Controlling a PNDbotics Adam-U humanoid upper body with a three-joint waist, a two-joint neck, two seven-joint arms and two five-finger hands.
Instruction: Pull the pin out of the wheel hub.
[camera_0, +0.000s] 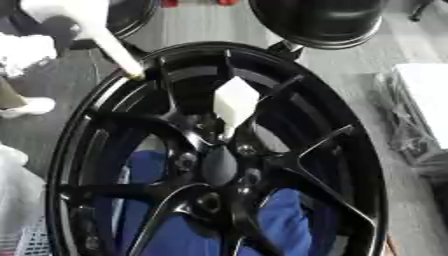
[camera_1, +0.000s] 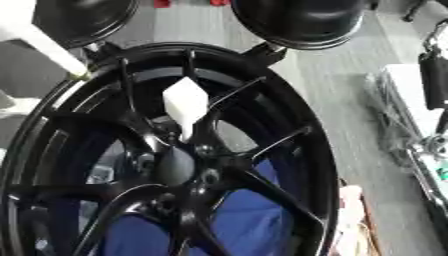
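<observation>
A white arm-like piece shows at the upper left, its tip near the wheel rim — the robot hand's state cannot be told; the white pin (camera_0: 234, 102), apparently wedge-headed, stands in the black wheel hub (camera_0: 219, 167).

**Wheel hub and pin, as I see them**

Black multi-spoke wheel hub (camera_0: 219, 165) fills my view, face toward me, slightly askew. Glossy finish; thin paired spokes run from the rim to a central boss ringed by lug holes. Blue shows through the lower openings between spokes.

Pin (camera_0: 234, 102): white, blocky wedge-shaped head tapering down to a narrow stem. It stands just above the centre, its lower end meeting the hub near an upper lug hole. I can't tell how deep it sits.
</observation>
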